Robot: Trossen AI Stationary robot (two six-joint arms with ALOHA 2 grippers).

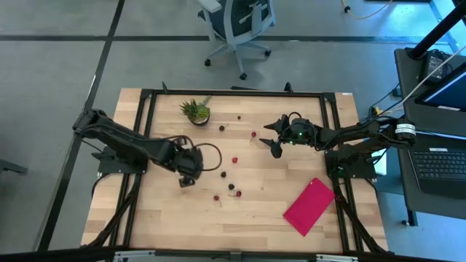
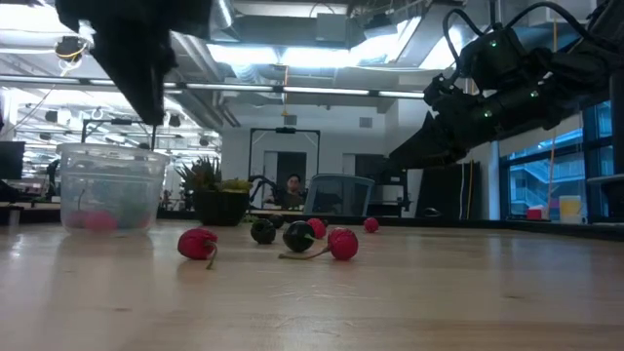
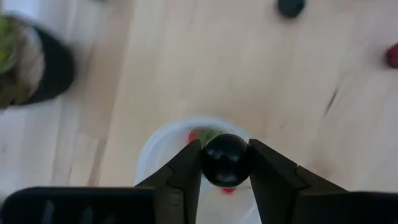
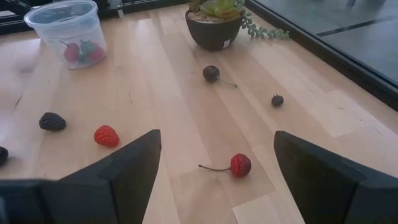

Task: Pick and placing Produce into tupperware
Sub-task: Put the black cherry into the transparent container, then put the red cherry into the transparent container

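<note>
My left gripper is shut on a dark round piece of produce and hangs over the open tupperware, a translucent white cup with red pieces on its bottom. In the high view this gripper hides the cup. More red and dark produce lies loose on the wooden table in the middle. My right gripper waits open above the table right of centre, with a stemmed red berry on the wood ahead of its fingers. My left gripper pinches the dark berry by its two opposite sides between its two fingers, near their free ends. The fingers point steeply down from above. The berry is lifted clear, over the tupperware's opening.
A green potted plant stands at the far side of the table, behind the tupperware. A flat pink-red rectangular piece lies near the right front. Black frame rails run along the table's edges. An office chair stands beyond the far edge.
</note>
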